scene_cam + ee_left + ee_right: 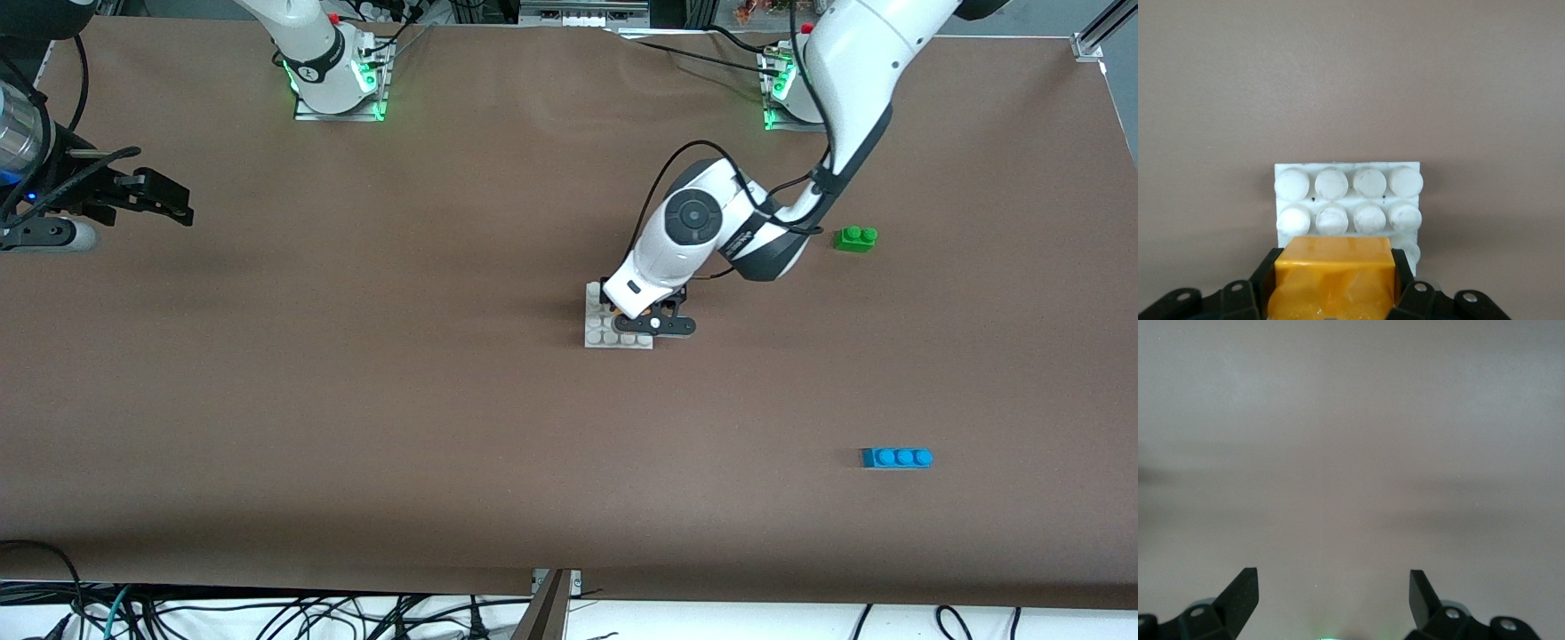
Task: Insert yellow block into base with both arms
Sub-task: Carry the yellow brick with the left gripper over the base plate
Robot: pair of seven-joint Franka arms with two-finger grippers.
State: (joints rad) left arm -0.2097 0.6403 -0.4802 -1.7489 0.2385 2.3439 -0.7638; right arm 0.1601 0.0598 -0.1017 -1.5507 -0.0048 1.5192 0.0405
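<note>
The white studded base (pixel 597 332) lies mid-table. My left gripper (pixel 642 320) is down over its edge toward the left arm's end, shut on the yellow block (pixel 613 311). In the left wrist view the yellow block (pixel 1335 263) sits between the black fingers (pixel 1269 272) of the left gripper (pixel 1336 273) and covers part of the base (pixel 1348 183), with two rows of studs still showing. I cannot tell whether the block is seated on the studs. My right gripper (pixel 178 203) hangs open and holds nothing over the right arm's end of the table; in its wrist view the right gripper (pixel 1333 587) faces only bare table.
A green two-stud brick (pixel 855 238) lies toward the left arm's end, farther from the front camera than the base. A blue three-stud brick (pixel 898 458) lies nearer to the front camera at that same end. Brown table surface surrounds them.
</note>
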